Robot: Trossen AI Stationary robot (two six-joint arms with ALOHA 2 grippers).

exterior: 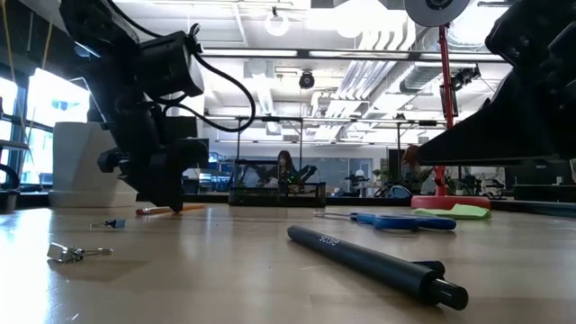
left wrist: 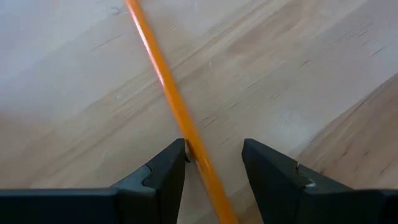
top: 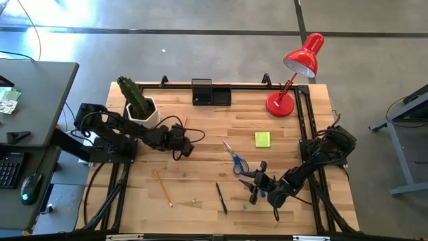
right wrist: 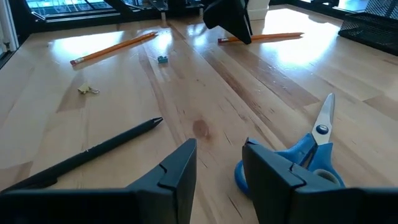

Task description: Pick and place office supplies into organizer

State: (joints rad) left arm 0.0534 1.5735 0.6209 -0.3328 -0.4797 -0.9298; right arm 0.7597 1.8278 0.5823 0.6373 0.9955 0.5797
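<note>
Office supplies are seen scattered over the wooden table (top: 200, 134), and none can be made out inside the organizer (top: 210, 92), which stands at the far edge near the middle; its inside is too small to read. The task is judged to be barely begun.

The left gripper (left wrist: 214, 163) is lowered near the left edge, beside the cactus pot (top: 142, 110), with its fingers parted around a pencil (left wrist: 168, 93); one finger seems to touch the shaft, but no squeeze is shown, so the pencil is taken as straddled rather than held. It still rests on the wood.

The right gripper (right wrist: 219, 163) is held open and empty toward the near right corner, just beside the scissors (right wrist: 308, 155).

Left to be moved: a second pencil (top: 162, 188) toward the near left, a black pen (top: 221, 198) near the near edge, the sticky-note pad (top: 262, 139) right of centre, a small blue bit (right wrist: 162, 59) and a small metal clip (exterior: 72, 254). The red lamp (top: 294, 77) stands at the far right corner.
</note>
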